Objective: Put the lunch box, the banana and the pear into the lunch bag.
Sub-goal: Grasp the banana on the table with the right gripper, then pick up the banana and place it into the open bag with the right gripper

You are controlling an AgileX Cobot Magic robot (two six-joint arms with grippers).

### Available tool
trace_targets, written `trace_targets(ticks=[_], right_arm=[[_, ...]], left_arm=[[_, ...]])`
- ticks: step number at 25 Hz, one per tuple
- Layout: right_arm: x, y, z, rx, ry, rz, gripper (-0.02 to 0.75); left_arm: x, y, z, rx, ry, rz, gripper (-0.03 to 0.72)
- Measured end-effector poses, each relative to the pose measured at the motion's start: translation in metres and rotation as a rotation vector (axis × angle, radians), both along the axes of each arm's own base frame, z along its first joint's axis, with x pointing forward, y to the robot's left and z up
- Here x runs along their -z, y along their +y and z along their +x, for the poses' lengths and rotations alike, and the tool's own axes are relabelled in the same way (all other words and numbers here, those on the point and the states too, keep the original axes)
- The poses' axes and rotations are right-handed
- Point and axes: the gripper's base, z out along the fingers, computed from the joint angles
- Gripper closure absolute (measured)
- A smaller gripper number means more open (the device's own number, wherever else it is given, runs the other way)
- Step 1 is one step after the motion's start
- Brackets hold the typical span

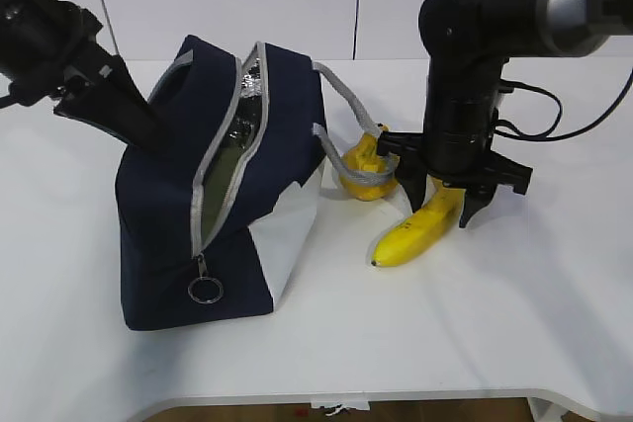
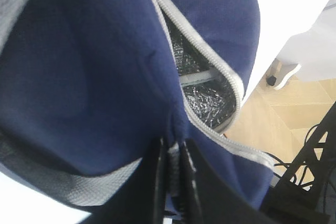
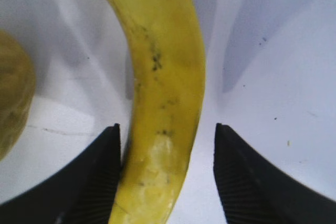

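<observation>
The navy lunch bag (image 1: 218, 195) lies tilted on the white table, its grey zipper open. Through the opening a pale green lid, the lunch box (image 1: 220, 177), shows against silver lining. My left gripper (image 2: 173, 156) is shut on the bag's fabric edge beside the zipper and holds the bag's back left side (image 1: 138, 126). The banana (image 1: 420, 229) lies on the table right of the bag. My right gripper (image 1: 437, 207) is open, its jaws on either side of the banana (image 3: 157, 93), the left jaw touching it. The pear (image 1: 364, 173) sits behind a grey strap handle (image 1: 348, 111).
The zipper's ring pull (image 1: 205, 290) hangs at the bag's front end. The table's front edge (image 1: 396, 394) runs close below. In the left wrist view the floor and table edge (image 2: 294, 72) show beyond the bag. The pear's edge shows in the right wrist view (image 3: 13, 98).
</observation>
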Motion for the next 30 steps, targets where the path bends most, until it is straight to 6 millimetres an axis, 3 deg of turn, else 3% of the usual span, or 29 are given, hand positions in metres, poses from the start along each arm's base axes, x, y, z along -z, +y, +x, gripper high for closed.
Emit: trace_targets(ticks=[4,11,18,30], right_arm=[[-0.0001,-0.0004,0.0004,-0.003,-0.004,-0.005,0.354],[-0.0001,-0.0006,0.0006,-0.004,-0.007,-0.007,0.37],[-0.0001,-0.0005,0.0012,-0.006,-0.013,-0.006,0.465],[-0.0005,-0.006,-0.0031,-0.101,0.046,-0.072,0.469]], left_arm=[[0.0,0.0,0.0,0.0,0.0,0.0,0.671],[0.0,0.0,0.0,0.0,0.0,0.0,0.671],[0.0,0.0,0.0,0.0,0.0,0.0,0.671],[0.0,0.0,0.0,0.0,0.0,0.0,0.671]])
